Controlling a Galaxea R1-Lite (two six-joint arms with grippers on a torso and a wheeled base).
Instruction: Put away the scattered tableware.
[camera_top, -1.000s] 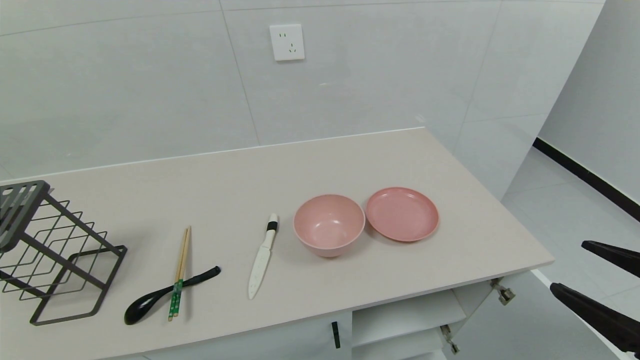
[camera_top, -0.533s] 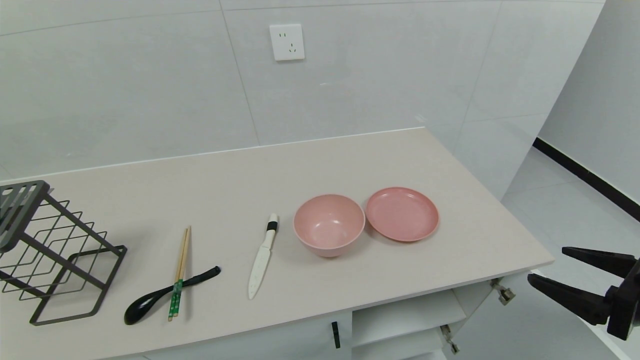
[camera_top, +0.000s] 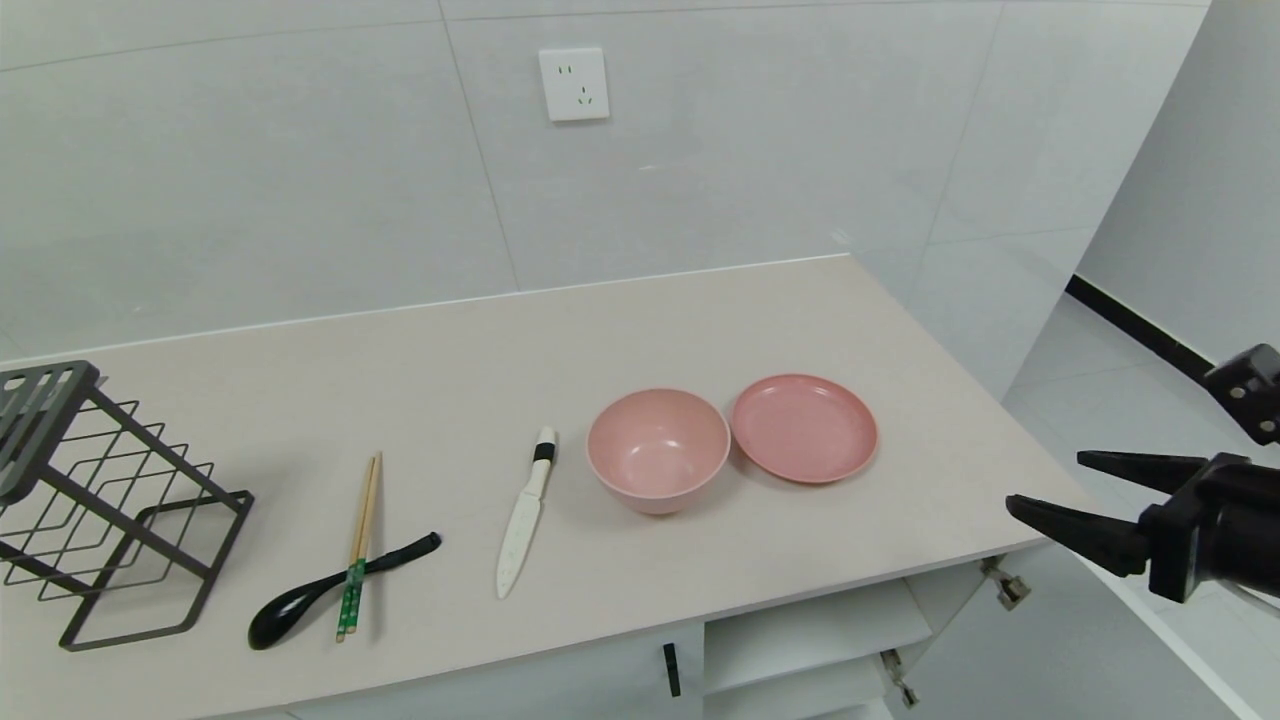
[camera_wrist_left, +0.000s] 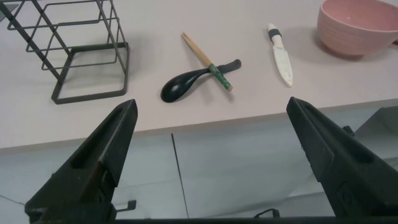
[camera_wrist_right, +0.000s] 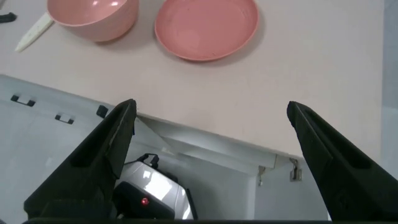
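On the beige counter a pink bowl (camera_top: 658, 448) (camera_wrist_right: 92, 16) (camera_wrist_left: 359, 26) stands beside a pink plate (camera_top: 804, 427) (camera_wrist_right: 206, 27). Left of the bowl lie a white knife (camera_top: 526, 511) (camera_wrist_left: 280, 53), a pair of chopsticks (camera_top: 359, 544) (camera_wrist_left: 208, 61) and a black spoon (camera_top: 331, 587) (camera_wrist_left: 194, 78) crossed under them. My right gripper (camera_top: 1045, 488) (camera_wrist_right: 211, 155) hangs open off the counter's right front corner, empty. My left gripper (camera_wrist_left: 211, 149) is open and empty, below and in front of the counter's front edge, facing the spoon.
A black wire rack (camera_top: 95, 495) (camera_wrist_left: 73, 46) stands at the counter's left end. Below the counter is an open cabinet with white shelves (camera_top: 815, 630). A tiled wall with a socket (camera_top: 573, 84) rises behind. The counter's right edge (camera_top: 960, 360) drops to the floor.
My right gripper has moved left toward the counter's right front corner. The tableware has not moved.
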